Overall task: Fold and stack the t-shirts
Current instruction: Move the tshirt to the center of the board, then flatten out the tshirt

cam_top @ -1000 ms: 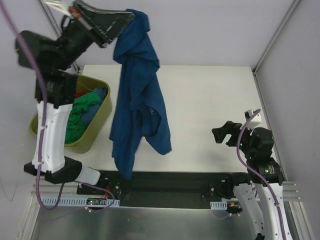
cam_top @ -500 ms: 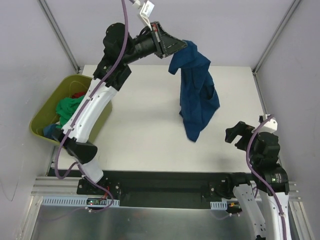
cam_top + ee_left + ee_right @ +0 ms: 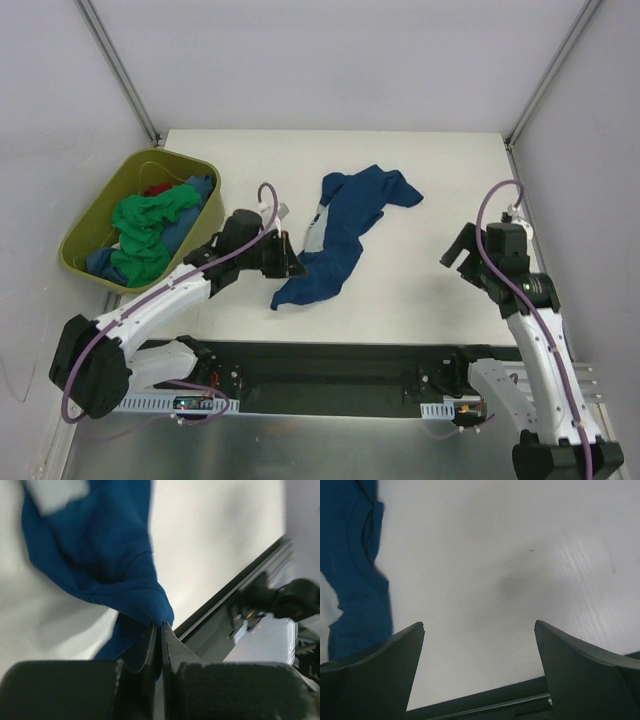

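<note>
A blue t-shirt (image 3: 340,235) lies crumpled on the white table, stretched from the middle down toward the near edge. My left gripper (image 3: 292,262) is low over the table at the shirt's near left part and is shut on a fold of the blue cloth (image 3: 145,607). My right gripper (image 3: 455,252) is open and empty above bare table to the right of the shirt. In the right wrist view the blue shirt (image 3: 355,575) shows at the far left. Green (image 3: 145,225), blue and red t-shirts lie bunched in the tub.
An olive-green tub (image 3: 210,215) stands at the left of the table. A black rail (image 3: 330,365) runs along the table's near edge. Grey walls and metal posts (image 3: 545,75) close in the back and sides.
My left arm has swung down from high at the back to the table, bringing the hanging blue shirt down so that it now lies on the surface. My right gripper has shifted slightly.
</note>
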{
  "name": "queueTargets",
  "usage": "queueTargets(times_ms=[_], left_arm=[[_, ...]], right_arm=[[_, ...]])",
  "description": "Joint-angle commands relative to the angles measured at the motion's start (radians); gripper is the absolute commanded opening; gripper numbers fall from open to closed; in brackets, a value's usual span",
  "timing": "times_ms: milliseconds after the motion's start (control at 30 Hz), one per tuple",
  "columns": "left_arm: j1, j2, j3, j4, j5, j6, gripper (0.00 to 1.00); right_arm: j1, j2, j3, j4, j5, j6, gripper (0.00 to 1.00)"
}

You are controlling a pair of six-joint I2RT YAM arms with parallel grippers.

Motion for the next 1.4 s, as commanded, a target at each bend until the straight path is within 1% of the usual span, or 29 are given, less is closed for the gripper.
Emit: queueTargets(times_ms=[0, 33, 67, 133, 167, 200, 233, 267, 300, 333, 367, 400, 467, 533, 633, 733, 767, 833, 867, 933, 967, 1000, 1067, 1167, 1200, 1233, 1300, 1333, 1367], left_arm=[[0.003, 0.015, -0.102, -0.024, 0.032, -0.069, 0.0], [0.004, 0.018, -0.113, -0.026, 0.02, -0.073, 0.0], [0.003, 0.024, -0.119, -0.026, -0.001, -0.078, 0.0], [0.003, 0.029, -0.13, -0.026, -0.012, -0.078, 0.0], [0.003, 0.035, -0.133, -0.024, -0.014, -0.075, 0.0], [0.003, 0.038, -0.134, -0.026, -0.024, -0.075, 0.0], [0.003, 0.041, -0.134, -0.027, -0.03, -0.075, 0.0], [0.003, 0.047, -0.134, -0.03, -0.035, -0.076, 0.0], [0.003, 0.049, -0.133, -0.035, -0.043, -0.078, 0.0], [0.003, 0.05, -0.134, -0.036, -0.046, -0.078, 0.0], [0.003, 0.053, -0.134, -0.039, -0.049, -0.079, 0.0], [0.004, 0.055, -0.136, -0.05, -0.063, -0.079, 0.0], [0.003, 0.053, -0.14, -0.059, -0.076, -0.081, 0.0], [0.003, 0.053, -0.144, -0.075, -0.096, -0.079, 0.0], [0.003, 0.052, -0.144, -0.088, -0.115, -0.078, 0.0], [0.003, 0.053, -0.137, -0.101, -0.127, -0.073, 0.0], [0.003, 0.055, -0.137, -0.102, -0.132, -0.072, 0.0], [0.004, 0.055, -0.13, -0.112, -0.136, -0.07, 0.0], [0.004, 0.055, -0.127, -0.119, -0.141, -0.07, 0.0], [0.003, 0.052, -0.118, -0.124, -0.144, -0.067, 0.0], [0.003, 0.05, -0.113, -0.131, -0.149, -0.066, 0.0], [0.003, 0.047, -0.102, -0.138, -0.156, -0.066, 0.0], [0.003, 0.029, -0.085, -0.159, -0.179, -0.058, 0.0], [0.004, -0.016, 0.008, -0.236, -0.254, -0.026, 0.0], [0.004, -0.03, 0.034, -0.278, -0.312, -0.017, 0.0], [0.004, -0.065, 0.06, -0.3, -0.337, 0.0, 0.0], [0.006, -0.105, 0.135, -0.337, -0.403, 0.013, 0.0], [0.006, -0.152, 0.158, -0.342, -0.418, 0.025, 0.0], [0.006, -0.177, 0.195, -0.346, -0.431, 0.028, 0.0]], right_arm=[[0.004, 0.211, 0.084, 0.223, -0.257, 0.037, 0.97], [0.011, 0.262, 0.102, 0.251, -0.318, 0.03, 0.97], [0.027, 0.369, 0.157, 0.293, -0.322, 0.022, 0.98], [0.117, 0.486, 0.237, 0.305, -0.27, -0.024, 0.98], [0.151, 0.614, 0.348, 0.308, -0.253, -0.059, 0.98], [0.201, 0.684, 0.406, 0.3, -0.242, -0.09, 0.99], [0.217, 0.757, 0.477, 0.291, -0.236, -0.134, 0.99], [0.222, 0.901, 0.542, 0.259, -0.239, -0.143, 0.96], [0.223, 0.972, 0.679, 0.242, -0.243, -0.147, 0.92], [0.223, 1.038, 0.741, 0.225, -0.24, -0.159, 0.9], [0.225, 1.153, 0.794, 0.208, -0.237, -0.166, 0.87], [0.223, 1.205, 0.899, 0.203, -0.237, -0.176, 0.86], [0.223, 1.334, 0.992, 0.187, -0.227, -0.186, 0.84], [0.223, 1.402, 1.088, 0.183, -0.227, -0.193, 0.82], [0.225, 1.518, 1.173, 0.183, -0.214, -0.203, 0.8], [0.223, 1.575, 1.224, 0.182, -0.208, -0.209, 0.78], [0.223, 1.586, 1.234, 0.183, -0.216, -0.211, 0.72], [0.223, 1.597, 1.238, 0.196, -0.248, -0.219, 0.57], [0.225, 1.594, 1.225, 0.212, -0.254, -0.216, 0.39], [0.225, 1.574, 1.215, 0.229, -0.257, -0.214, 0.26], [0.226, 1.565, 1.21, 0.239, -0.254, -0.217, 0.14], [0.226, 1.556, 1.21, 0.24, -0.25, -0.22, 0.11], [0.225, 1.508, 1.21, 0.23, -0.244, -0.232, 0.06], [0.226, 1.398, 1.189, 0.208, -0.224, -0.257, 0.05], [0.225, 1.361, 1.161, 0.202, -0.205, -0.266, 0.05], [0.223, 1.279, 1.14, 0.199, -0.198, -0.278, 0.05], [0.225, 1.183, 1.072, 0.193, -0.158, -0.291, 0.05], [0.225, 1.089, 1.051, 0.179, -0.15, -0.295, 0.06], [0.225, 1.039, 1.031, 0.171, -0.144, -0.303, 0.06]])
